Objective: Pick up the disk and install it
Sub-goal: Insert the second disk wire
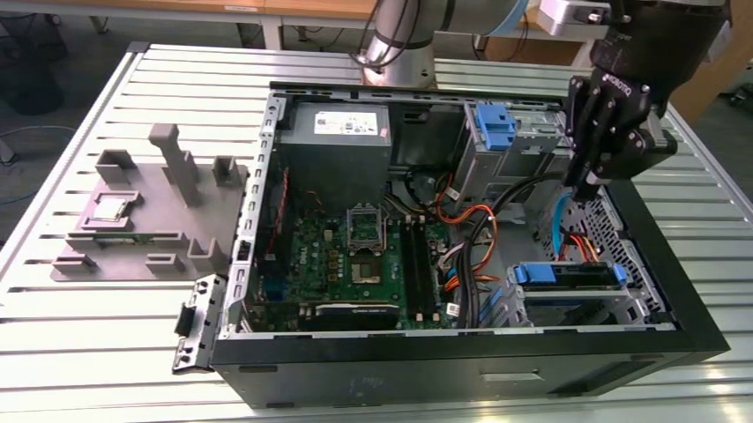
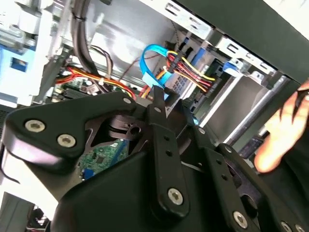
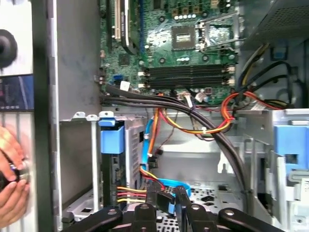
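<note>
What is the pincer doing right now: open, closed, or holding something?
Pincer: partly open, fingertips apart over the open computer case, holding nothing visible.
Person's hand: at the case's outer edge, grip unclear.

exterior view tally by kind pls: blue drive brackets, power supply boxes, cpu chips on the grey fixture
blue drive brackets: 2
power supply box: 1
CPU chip: 1
total: 4
</note>
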Action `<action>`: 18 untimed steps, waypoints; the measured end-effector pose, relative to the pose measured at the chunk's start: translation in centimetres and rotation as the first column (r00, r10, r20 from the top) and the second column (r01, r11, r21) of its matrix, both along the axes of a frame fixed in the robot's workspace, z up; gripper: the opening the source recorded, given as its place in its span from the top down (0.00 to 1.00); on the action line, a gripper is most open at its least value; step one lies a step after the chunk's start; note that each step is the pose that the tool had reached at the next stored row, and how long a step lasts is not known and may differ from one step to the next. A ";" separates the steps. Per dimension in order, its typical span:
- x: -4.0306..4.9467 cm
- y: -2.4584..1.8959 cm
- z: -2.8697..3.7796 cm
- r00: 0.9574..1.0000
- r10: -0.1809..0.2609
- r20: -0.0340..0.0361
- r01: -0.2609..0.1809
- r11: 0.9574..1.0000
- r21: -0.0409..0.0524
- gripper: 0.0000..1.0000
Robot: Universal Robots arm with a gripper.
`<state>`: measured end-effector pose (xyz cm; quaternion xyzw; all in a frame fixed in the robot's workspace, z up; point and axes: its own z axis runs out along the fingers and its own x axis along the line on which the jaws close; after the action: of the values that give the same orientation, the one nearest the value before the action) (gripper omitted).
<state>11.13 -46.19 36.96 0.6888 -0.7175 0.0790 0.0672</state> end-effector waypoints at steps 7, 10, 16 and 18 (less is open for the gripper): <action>0.04 0.10 -0.71 1.000 0.000 0.000 0.000 0.999 -0.042 0.70; 0.09 0.11 -0.94 1.000 0.000 0.000 0.000 0.998 -0.060 0.78; 0.20 0.16 -1.32 1.000 0.000 0.000 0.000 0.996 -0.091 0.79; 0.21 0.16 -1.44 1.000 0.000 0.000 0.000 0.995 -0.102 0.79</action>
<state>11.34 -46.02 35.52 0.6844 -0.7126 0.1157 0.1024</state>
